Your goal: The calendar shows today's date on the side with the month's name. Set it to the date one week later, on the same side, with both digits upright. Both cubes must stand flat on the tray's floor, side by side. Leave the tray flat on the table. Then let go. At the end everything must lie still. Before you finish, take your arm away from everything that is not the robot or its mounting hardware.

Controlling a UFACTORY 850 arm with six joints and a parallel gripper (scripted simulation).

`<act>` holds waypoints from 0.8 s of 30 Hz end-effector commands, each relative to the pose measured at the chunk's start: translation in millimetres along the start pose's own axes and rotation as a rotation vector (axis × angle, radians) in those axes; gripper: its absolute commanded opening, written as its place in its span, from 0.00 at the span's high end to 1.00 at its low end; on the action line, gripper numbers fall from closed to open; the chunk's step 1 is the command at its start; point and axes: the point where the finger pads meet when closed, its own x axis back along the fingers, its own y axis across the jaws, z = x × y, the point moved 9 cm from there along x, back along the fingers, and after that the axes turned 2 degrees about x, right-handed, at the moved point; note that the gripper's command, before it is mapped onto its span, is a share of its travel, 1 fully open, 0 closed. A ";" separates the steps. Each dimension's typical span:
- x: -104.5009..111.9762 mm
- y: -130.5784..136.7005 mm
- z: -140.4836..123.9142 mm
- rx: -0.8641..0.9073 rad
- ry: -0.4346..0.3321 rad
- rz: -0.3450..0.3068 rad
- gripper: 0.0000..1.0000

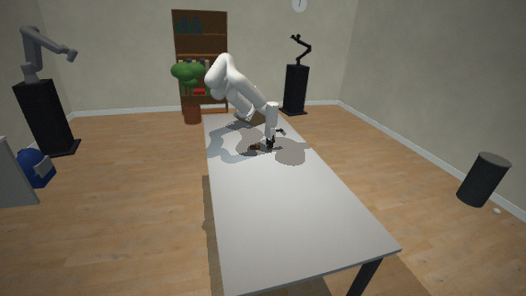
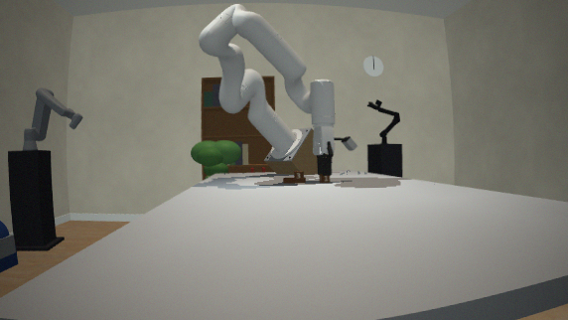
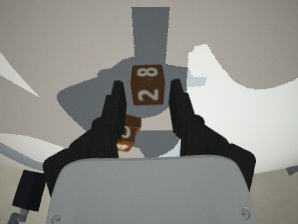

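Note:
In the wrist view a brown cube with white digits 2 and 8 stands on the table between my gripper's black fingers. The fingers are open, with a small gap on each side of the cube. A second brown piece, partly hidden behind the left finger, lies farther from the camera; I cannot tell whether it is the tray or the other cube. In the top view the gripper is down at the table, just right of the small brown tray. In the exterior view the tray sits left of the gripper.
The white arm reaches down from the far end of the long table. A bookshelf and a plant stand behind the table. Other robot arms on black pedestals stand along the walls, far from the table.

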 end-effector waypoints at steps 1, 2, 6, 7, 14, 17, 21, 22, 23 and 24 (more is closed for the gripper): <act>10.0 0.5 0.1 0.000 0.000 -0.001 0.53; 10.0 0.5 0.1 0.000 0.000 -0.001 0.53; 31.4 0.5 0.1 0.000 0.000 -0.001 0.53; 37.0 0.5 0.0 0.000 0.000 -0.001 0.53; 68.3 0.5 0.0 0.000 0.000 -0.001 0.53; 74.3 0.5 0.0 0.000 0.000 -0.001 0.53; 75.8 0.5 0.0 0.000 0.000 -0.001 0.53; 76.0 0.4 0.0 0.000 0.000 -0.001 0.53; 76.0 0.4 0.0 0.000 0.000 -0.001 0.53; 76.0 0.4 0.0 0.000 0.000 -0.001 0.00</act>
